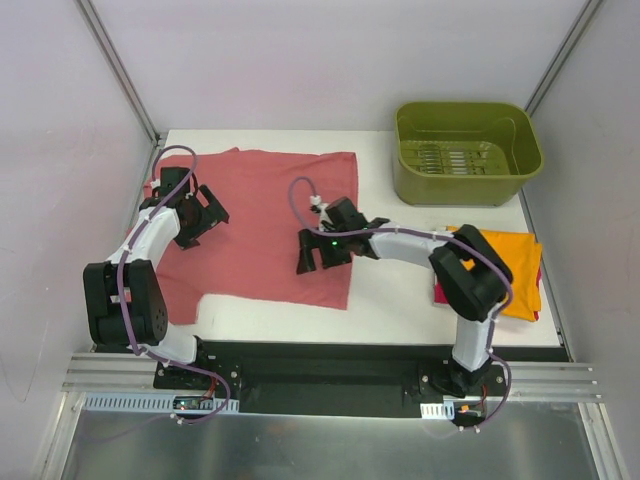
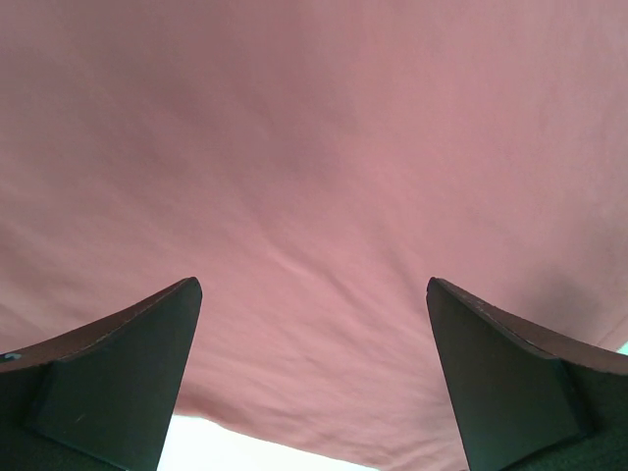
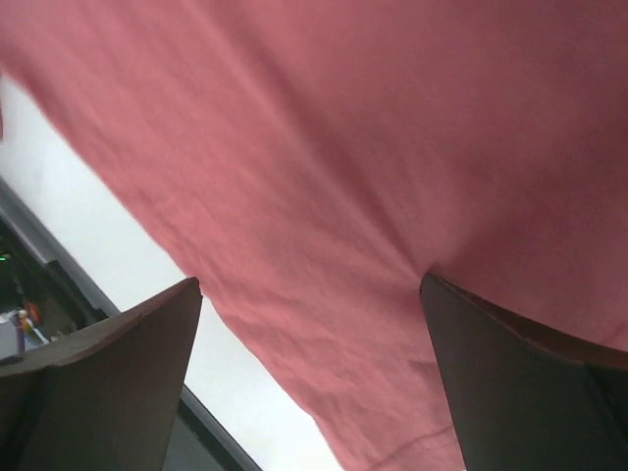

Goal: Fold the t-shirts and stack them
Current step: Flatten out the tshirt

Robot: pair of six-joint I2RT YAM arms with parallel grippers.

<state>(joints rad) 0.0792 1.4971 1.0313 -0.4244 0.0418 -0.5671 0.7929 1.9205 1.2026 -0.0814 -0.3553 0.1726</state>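
Observation:
A dusty-red t-shirt [image 1: 260,220] lies spread flat over the left half of the white table [image 1: 400,300]. It fills both wrist views as red cloth [image 2: 314,147] [image 3: 373,147]. My left gripper [image 1: 207,216] hovers open over the shirt's left part, its dark fingers [image 2: 118,373] wide apart with nothing between them. Over the shirt's right side my right gripper [image 1: 322,252] stands open too, close to the cloth, fingers [image 3: 108,373] spread. A folded orange t-shirt [image 1: 515,270] lies at the right on a magenta-pink one [image 1: 441,292], of which only an edge shows.
A green tub [image 1: 465,150] stands at the back right, with nothing loose in it. The shirt's front hem [image 3: 412,446] runs near the table's near edge and the black base rail [image 1: 330,360]. Grey walls close the sides.

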